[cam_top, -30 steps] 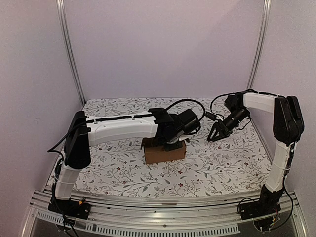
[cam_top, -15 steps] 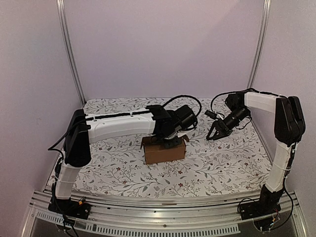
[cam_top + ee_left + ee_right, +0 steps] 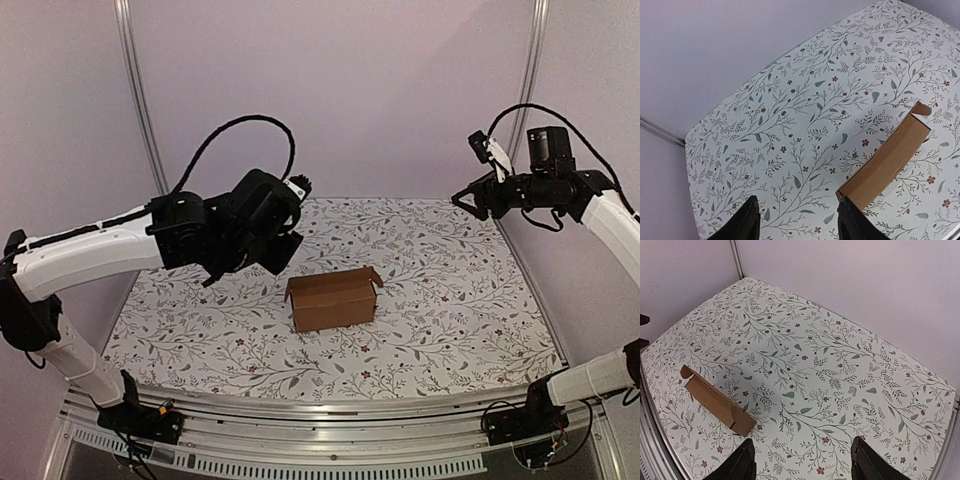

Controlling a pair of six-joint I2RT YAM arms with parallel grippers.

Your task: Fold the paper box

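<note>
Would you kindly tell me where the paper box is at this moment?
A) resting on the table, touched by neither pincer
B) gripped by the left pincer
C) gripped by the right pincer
A: the paper box sits on the floral table, while the left pincer and the right pincer hang open and empty, well clear of it.

One paper box (image 3: 332,299) (brown), one table (image 3: 450,335), two arms (image 3: 95,248) (image 3: 612,215), two claws: left claw (image 3: 797,200), right claw (image 3: 802,442)

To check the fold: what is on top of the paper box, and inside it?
Nothing lies on the paper box. Its top is open, with the end flaps sticking out, so part of the inside shows.
</note>
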